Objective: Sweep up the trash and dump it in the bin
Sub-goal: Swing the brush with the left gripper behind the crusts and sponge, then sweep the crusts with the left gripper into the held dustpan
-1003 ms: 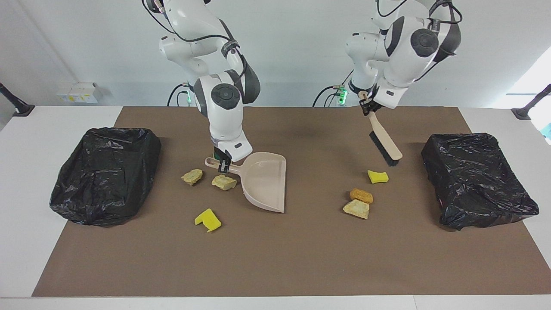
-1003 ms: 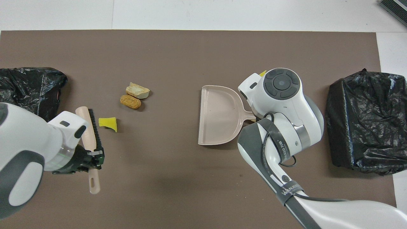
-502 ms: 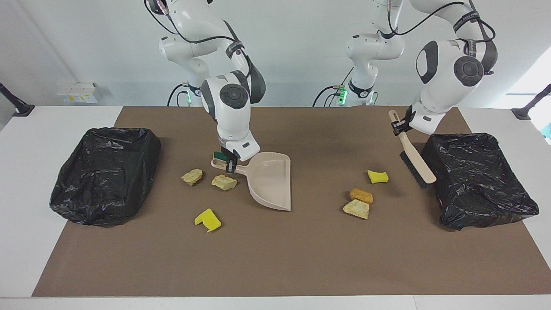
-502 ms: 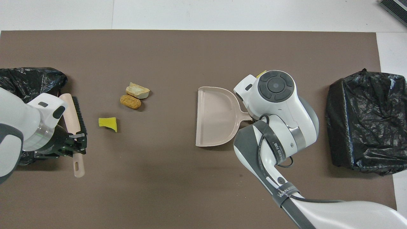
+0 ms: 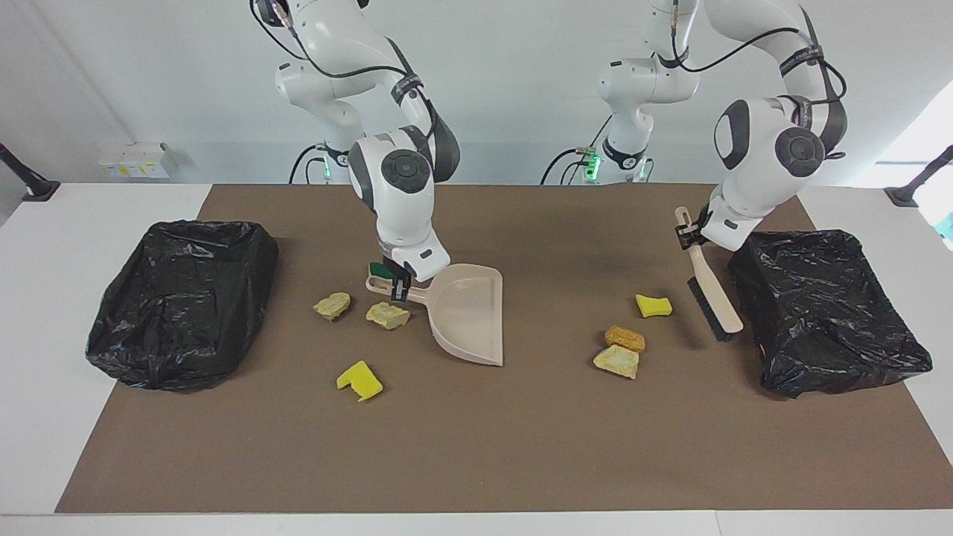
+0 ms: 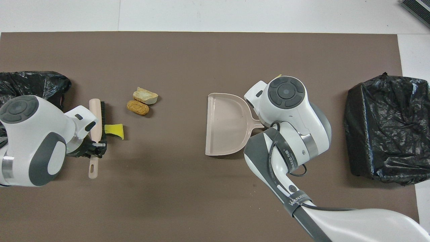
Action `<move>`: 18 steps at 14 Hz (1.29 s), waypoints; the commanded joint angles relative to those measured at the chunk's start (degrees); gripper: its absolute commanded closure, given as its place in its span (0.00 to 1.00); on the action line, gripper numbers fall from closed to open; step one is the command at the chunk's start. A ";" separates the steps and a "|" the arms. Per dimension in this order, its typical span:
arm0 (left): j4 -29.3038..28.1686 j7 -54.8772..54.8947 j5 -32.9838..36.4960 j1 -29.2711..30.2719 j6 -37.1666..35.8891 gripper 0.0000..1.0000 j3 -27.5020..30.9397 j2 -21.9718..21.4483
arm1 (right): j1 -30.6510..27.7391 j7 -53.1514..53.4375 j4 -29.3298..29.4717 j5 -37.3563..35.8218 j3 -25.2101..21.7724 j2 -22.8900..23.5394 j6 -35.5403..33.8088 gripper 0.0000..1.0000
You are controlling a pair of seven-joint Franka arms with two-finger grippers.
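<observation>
Beige brush (image 5: 711, 279) handle is pinched in the left gripper (image 5: 691, 232) beside the yellow sponge scrap (image 5: 654, 305), while the right gripper (image 5: 398, 283) clamps the beige dustpan (image 5: 465, 313) handle on the table (image 5: 521, 447).

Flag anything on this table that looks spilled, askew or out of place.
Loose scraps litter the mat: three near the brush held by the left gripper, and three more around the handle of the dustpan held by the right gripper. The dustpan is empty.
</observation>
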 commanded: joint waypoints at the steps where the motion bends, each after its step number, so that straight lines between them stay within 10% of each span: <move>1: -0.63 -0.77 -2.49 -3.64 4.90 1.00 0.53 1.60 | -0.29 -1.12 -1.42 -0.89 0.15 -0.87 0.68 1.00; 18: 7.00 -6.92 -9.98 -22.90 2.38 1.00 0.26 4.60 | 1.91 1.87 -1.86 -0.89 0.15 0.18 2.44 1.00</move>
